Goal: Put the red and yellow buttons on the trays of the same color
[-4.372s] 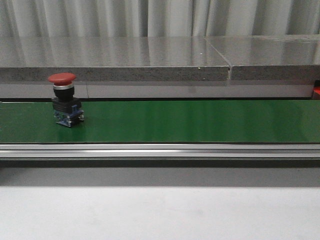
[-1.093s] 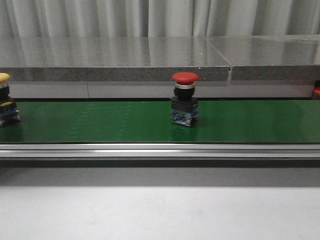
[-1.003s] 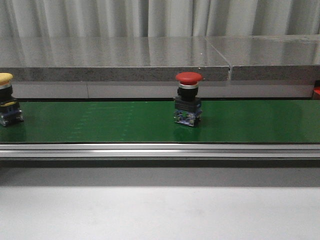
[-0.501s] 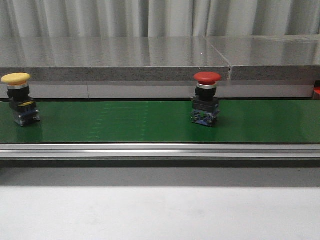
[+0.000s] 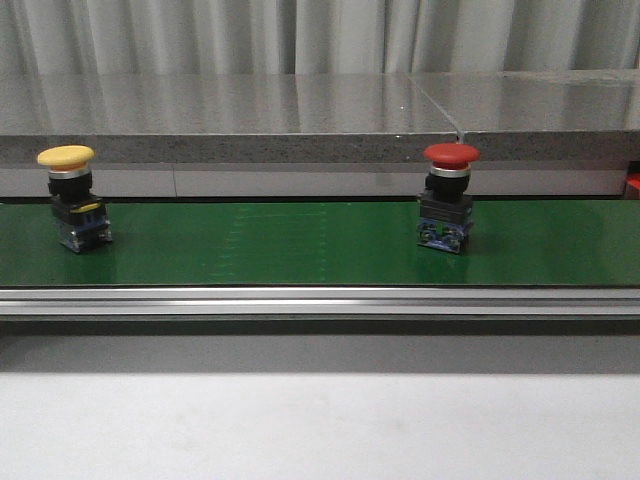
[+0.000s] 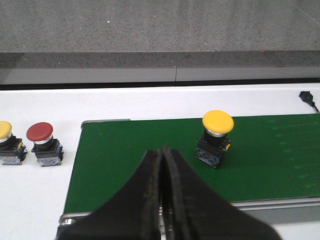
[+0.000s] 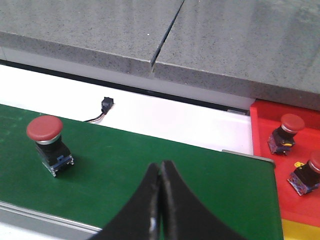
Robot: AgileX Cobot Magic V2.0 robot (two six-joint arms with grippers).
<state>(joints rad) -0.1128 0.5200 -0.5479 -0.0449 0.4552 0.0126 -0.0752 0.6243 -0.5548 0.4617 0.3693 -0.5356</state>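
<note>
- Right wrist view: the right gripper (image 7: pixel 159 172) has its fingers pressed together on nothing, above the near edge of the green belt (image 7: pixel 150 165).
- The red button (image 7: pixel 47 145) stands upright on the belt, off to one side of that gripper; the red tray (image 7: pixel 262 145), with two buttons already in it, sits past the belt's end on the opposite side.
- The left gripper (image 6: pixel 162 160), also closed and empty, hangs near the yellow button (image 6: pixel 216 137).
- The right arm is judged nearer the red one.
</note>
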